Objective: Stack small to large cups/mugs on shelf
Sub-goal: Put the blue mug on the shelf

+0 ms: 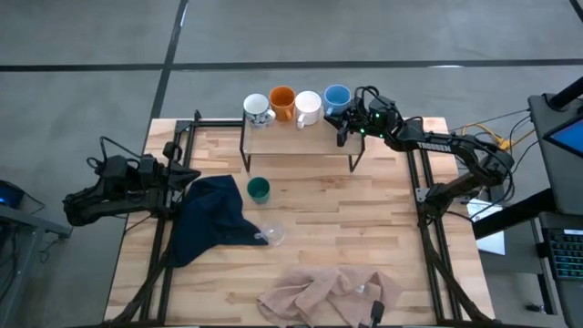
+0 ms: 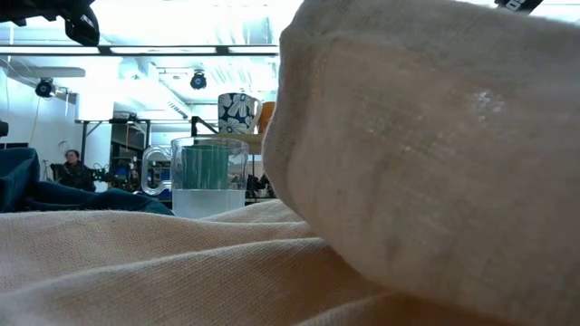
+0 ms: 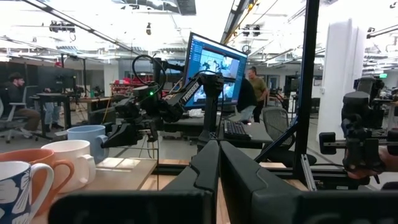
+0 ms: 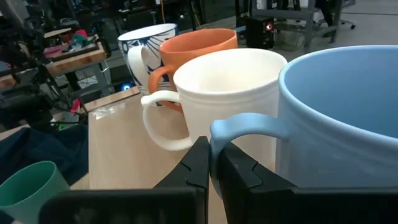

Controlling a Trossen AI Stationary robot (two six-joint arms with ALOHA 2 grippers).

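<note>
- Four mugs (image 1: 296, 106) stood in a row on the shelf (image 1: 301, 141).
- The right claw (image 1: 344, 121) was together beside the blue mug (image 1: 337, 97).
- The left claw (image 1: 189, 179) was together, near the cloth (image 1: 205, 219).
- The green mug (image 1: 259, 189) stood on the table (image 1: 364, 228).

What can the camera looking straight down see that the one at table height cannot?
Only the high view shows both arms: the right gripper, shut, by the light blue mug on the shelf, and the left gripper, shut, waiting at the table's left edge. It also shows the white mug and the dark blue cloth spread out.

Only the low view shows the room beyond, with a seated person.

Both show the beige cloth, the clear glass cup, the dark green mug, the patterned mug and the orange mug.
</note>
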